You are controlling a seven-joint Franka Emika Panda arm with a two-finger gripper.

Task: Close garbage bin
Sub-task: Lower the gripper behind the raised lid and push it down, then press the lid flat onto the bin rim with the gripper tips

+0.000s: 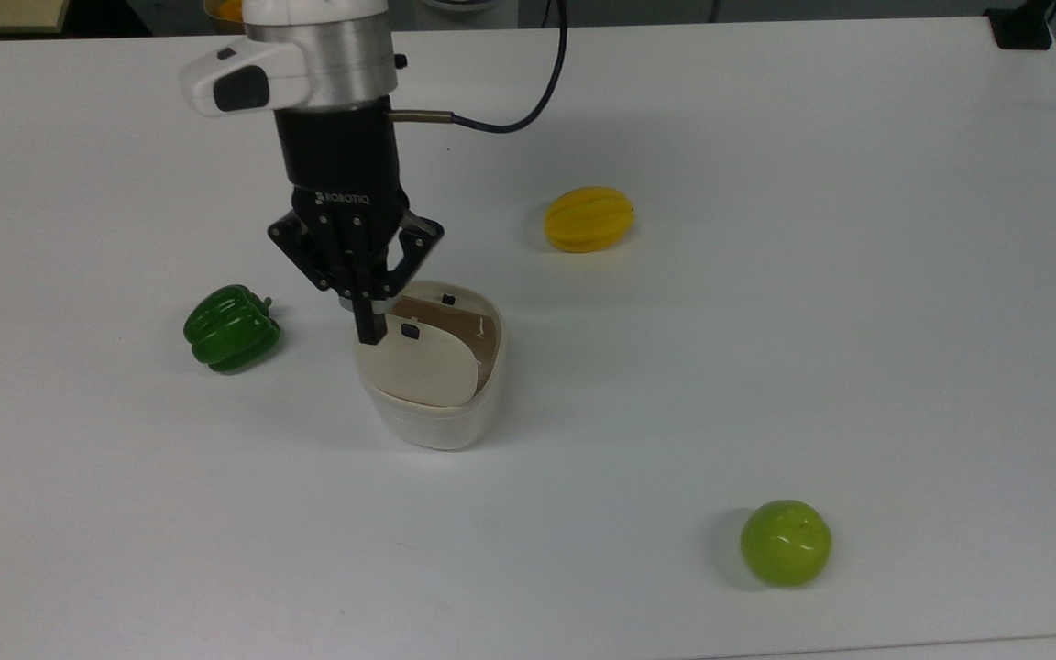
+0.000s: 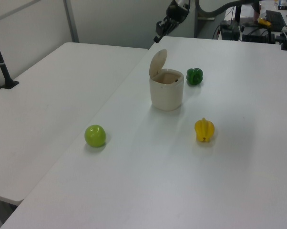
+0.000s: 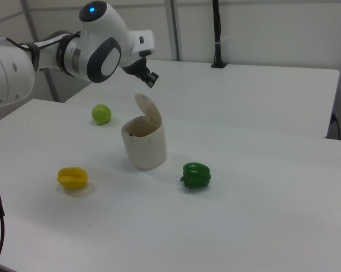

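Observation:
The cream-white garbage bin (image 1: pixel 429 423) stands mid-table with its beige lid (image 1: pixel 423 368) hinged up, so the inside shows. A small dark button (image 1: pixel 410 332) sits on the lid. In the left view the bin (image 2: pixel 166 93) has its lid (image 2: pixel 158 62) upright. My gripper (image 1: pixel 366 328) is shut with nothing in it and points down over the top view's left edge of the raised lid. In the left view the gripper (image 2: pixel 158 39) hangs a little above the lid's top. In the right view the gripper (image 3: pixel 152 81) is above the lid (image 3: pixel 149 111).
A green bell pepper (image 1: pixel 231 328) lies to the top view's left of the bin. A yellow starfruit (image 1: pixel 588 218) lies behind it to the right, and a green apple (image 1: pixel 786 542) sits near the front right. A second table (image 2: pixel 48 95) adjoins on the left view's left.

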